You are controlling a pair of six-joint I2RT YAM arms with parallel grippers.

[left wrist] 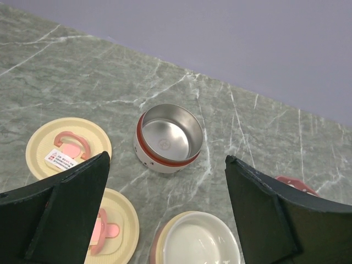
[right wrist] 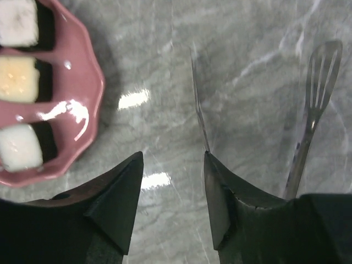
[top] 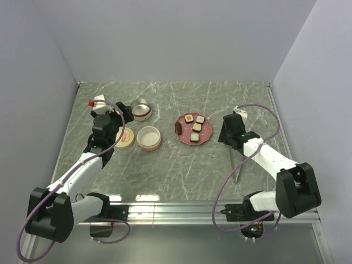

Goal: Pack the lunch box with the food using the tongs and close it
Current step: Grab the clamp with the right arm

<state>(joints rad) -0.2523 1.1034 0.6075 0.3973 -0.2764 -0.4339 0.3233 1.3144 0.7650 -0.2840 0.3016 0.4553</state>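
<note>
The food (top: 193, 127) lies on a pink scalloped plate (top: 208, 132): several white-and-dark blocks, one orange-topped, and a dark brown oblong. Three blocks (right wrist: 22, 80) show at the left of the right wrist view. The tongs (top: 236, 163) lie on the table, right of the plate. My right gripper (right wrist: 173, 155) hangs over them, open part-way with bare table between its fingers. One thin tong arm (right wrist: 199, 107) runs up to the right fingertip. The slotted arm (right wrist: 316, 88) lies outside it. My left gripper (left wrist: 168, 157) stands wide open and empty above the lunch box parts.
A steel-lined lunch box tier (left wrist: 168, 137) stands behind a cream tier (left wrist: 195, 239). Two cream lids with pink handles (left wrist: 69, 148) (left wrist: 113, 231) lie to the left. In the top view the left gripper (top: 124, 111) and right gripper (top: 230, 136) flank the plate. Walls enclose the table.
</note>
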